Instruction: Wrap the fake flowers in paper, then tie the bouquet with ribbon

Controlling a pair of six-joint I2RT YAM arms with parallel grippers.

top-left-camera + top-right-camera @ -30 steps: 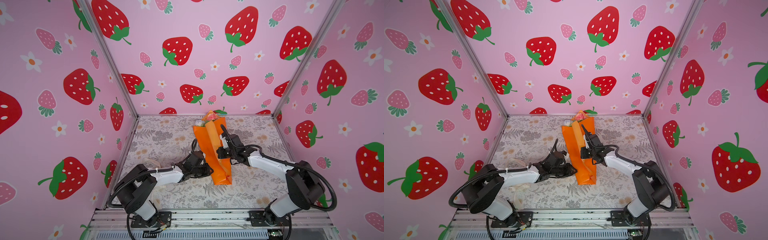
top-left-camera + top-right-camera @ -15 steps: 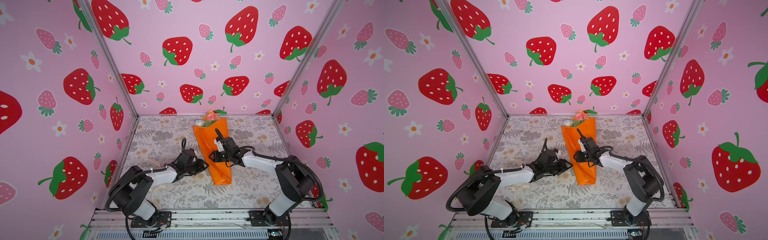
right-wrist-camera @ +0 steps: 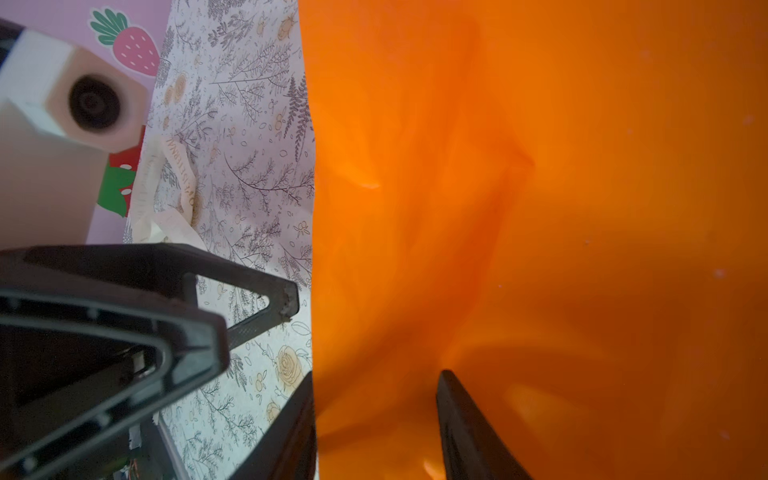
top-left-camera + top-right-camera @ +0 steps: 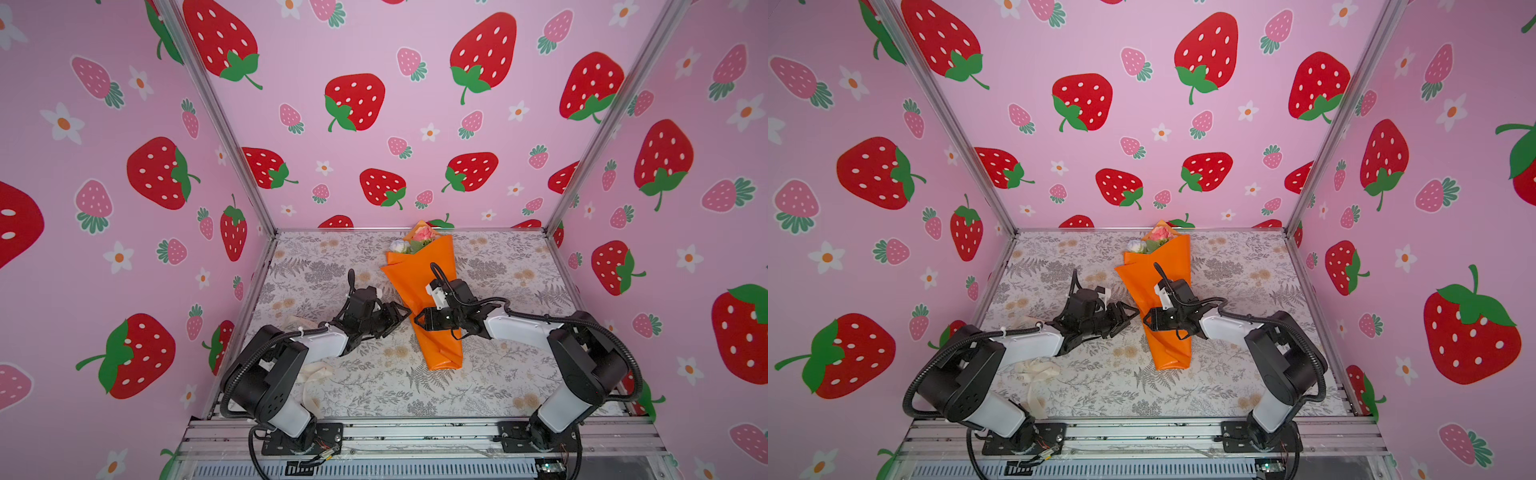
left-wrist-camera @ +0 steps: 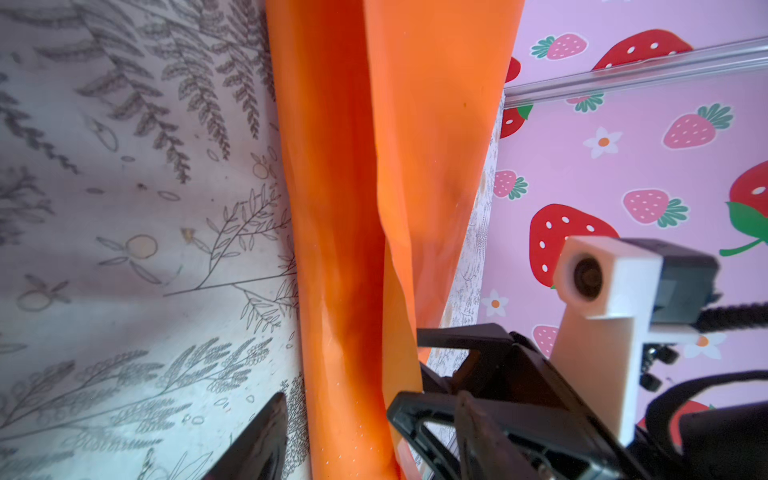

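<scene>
The bouquet of fake flowers lies lengthwise on the table, its pink and white heads showing at the far end of an orange paper wrap. The stems are hidden inside the wrap. My left gripper stands open at the wrap's left edge, about halfway along it. In the left wrist view the rolled wrap runs between its fingertips. My right gripper faces it from the right, low over the wrap and open. In the right wrist view only orange paper fills the space between its fingers.
A cream printed ribbon lies loose on the floral table near the left arm's base, also seen in the right wrist view. Pink strawberry walls close the table on three sides. The two grippers' tips are almost touching.
Both grippers have opened. The flap of wrap that the right gripper held up now lies flat. The right gripper has moved down and left to the wrap's left edge.
</scene>
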